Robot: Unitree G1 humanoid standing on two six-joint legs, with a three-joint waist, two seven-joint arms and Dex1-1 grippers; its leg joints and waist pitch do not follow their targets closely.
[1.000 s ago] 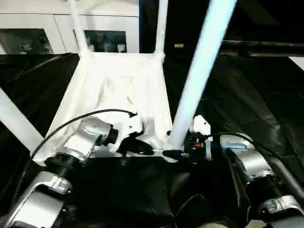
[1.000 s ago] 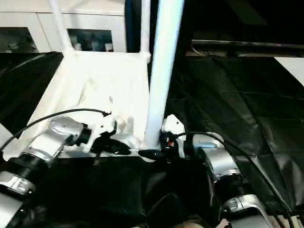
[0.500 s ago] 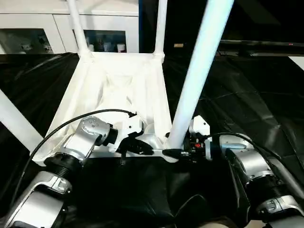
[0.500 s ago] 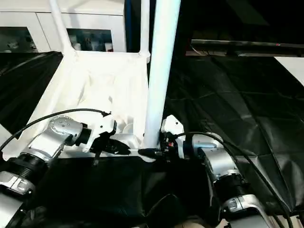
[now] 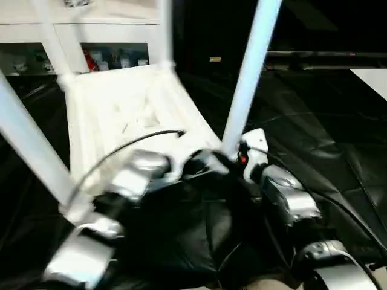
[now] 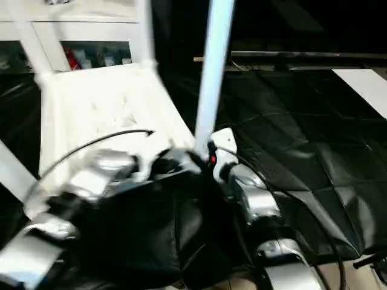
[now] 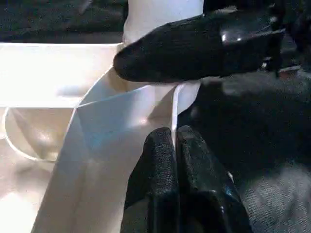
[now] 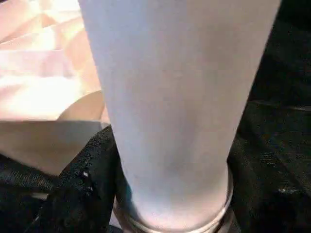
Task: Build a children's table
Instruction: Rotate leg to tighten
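Left wrist view: left pincer (image 7: 175, 141) pinching tabletop rim (image 7: 121, 107) | right pincer (image 8: 165, 194) around leg (image 8: 175, 97)

The tabletop (image 5: 130, 112) lay upturned on sheeting (image 5: 314, 139), four legs (image 5: 249, 72) standing in its corners (cabinets (image 5: 91, 51) behind).

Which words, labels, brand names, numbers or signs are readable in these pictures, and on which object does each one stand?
No text is readable.
The tabletop and its legs are plain white, without any mark.
The things on the cabinet shelf behind are too blurred to tell whether they carry labels.
The small red spot at the right gripper is too small to tell if it is a sign.
The left gripper fingers show no print.
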